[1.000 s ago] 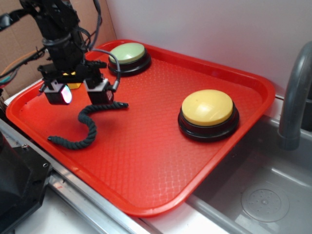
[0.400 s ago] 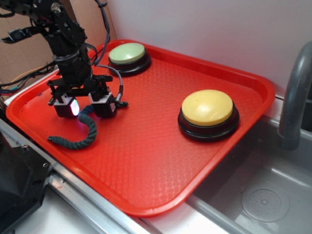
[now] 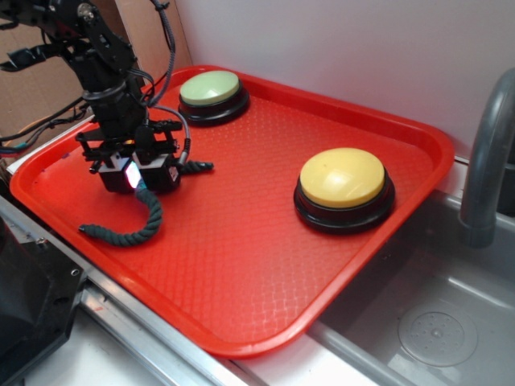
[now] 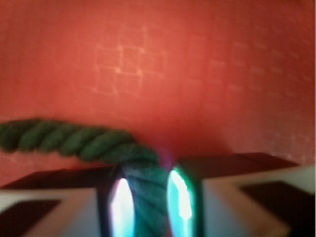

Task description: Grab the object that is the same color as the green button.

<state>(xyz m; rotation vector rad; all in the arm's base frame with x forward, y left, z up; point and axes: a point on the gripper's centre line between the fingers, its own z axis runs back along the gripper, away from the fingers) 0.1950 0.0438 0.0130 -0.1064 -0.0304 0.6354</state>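
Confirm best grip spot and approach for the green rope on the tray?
Probably the middle bend of the rope, from straight above. It lies flat and wavy on the red tray, so only a top-down pinch across its thin width fits. The gripper is already there: in the wrist view the rope passes between the fingers, which look closed on it.

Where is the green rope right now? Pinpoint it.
In the exterior view the green rope lies at the left of the red tray, the pincer closed around its middle, below the green button.
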